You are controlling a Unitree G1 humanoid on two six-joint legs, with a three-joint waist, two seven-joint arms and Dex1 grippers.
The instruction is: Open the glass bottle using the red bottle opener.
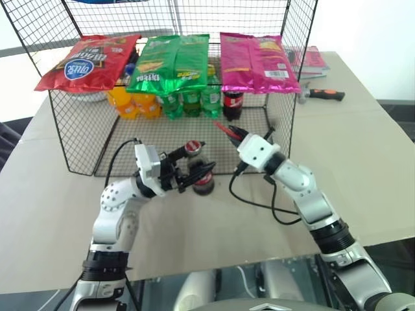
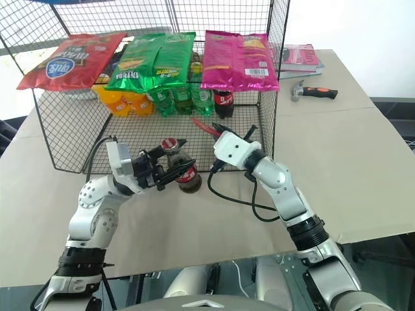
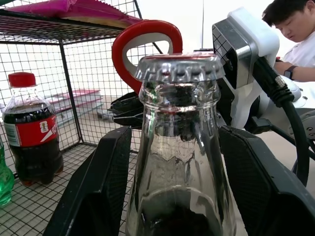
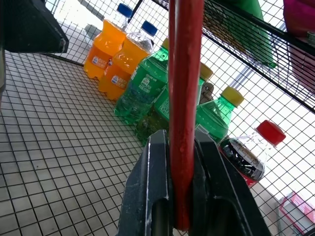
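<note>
I have the left pincer [image 1: 193,176] closing on the glass bottle [image 3: 179,162], standing upright on the counter [image 1: 363,168], cap pointing up. My right pincer [image 4: 180,162] is clamped on the red bottle opener [image 4: 186,98], whose ring sits behind the cap, at 1 o'clock of the bottle.

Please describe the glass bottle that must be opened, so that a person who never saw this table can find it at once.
Find the black wire rack on the table; just outside its open front, the left gripper is closing on the glass bottle. Unlike the plastic cola bottle with a red screw cap inside the rack, it has a metal crown cap.
</note>
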